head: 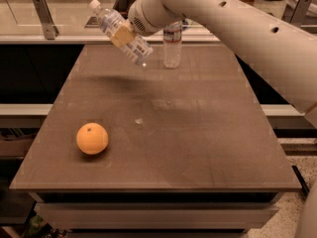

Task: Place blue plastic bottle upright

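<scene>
My gripper [125, 34] is shut on the blue plastic bottle [135, 47] and holds it in the air above the far left part of the brown table [198, 133]. The bottle is tilted, with its white cap [94, 5] pointing up and to the left and its base down and to the right. A yellowish finger [122, 35] crosses the bottle's middle. The bottle's shadow lies on the table below it.
A taller, slim clear water bottle [172, 46] stands upright at the far edge of the table, just right of the held bottle. An orange [92, 138] sits near the front left. A counter with metal brackets [43, 16] runs behind the table.
</scene>
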Action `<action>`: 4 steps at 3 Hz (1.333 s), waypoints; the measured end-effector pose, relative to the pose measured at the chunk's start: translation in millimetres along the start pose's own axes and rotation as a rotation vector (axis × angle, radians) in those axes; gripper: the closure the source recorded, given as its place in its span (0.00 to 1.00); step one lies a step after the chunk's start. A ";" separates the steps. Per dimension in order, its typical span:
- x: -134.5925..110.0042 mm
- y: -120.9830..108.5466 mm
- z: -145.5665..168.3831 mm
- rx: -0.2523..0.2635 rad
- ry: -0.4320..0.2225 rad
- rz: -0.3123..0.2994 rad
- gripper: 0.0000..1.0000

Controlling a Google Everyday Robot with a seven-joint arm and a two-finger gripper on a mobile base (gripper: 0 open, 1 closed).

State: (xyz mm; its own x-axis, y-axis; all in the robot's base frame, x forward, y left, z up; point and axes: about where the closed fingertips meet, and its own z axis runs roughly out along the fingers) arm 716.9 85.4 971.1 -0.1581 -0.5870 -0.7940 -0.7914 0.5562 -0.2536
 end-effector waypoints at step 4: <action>-16.1 36.5 6.0 -0.154 -0.164 -0.031 1.00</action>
State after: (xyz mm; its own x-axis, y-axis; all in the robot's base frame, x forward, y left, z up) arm 694.1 118.6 971.3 -0.0440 -0.4921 -0.8694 -0.8774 0.4352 -0.2019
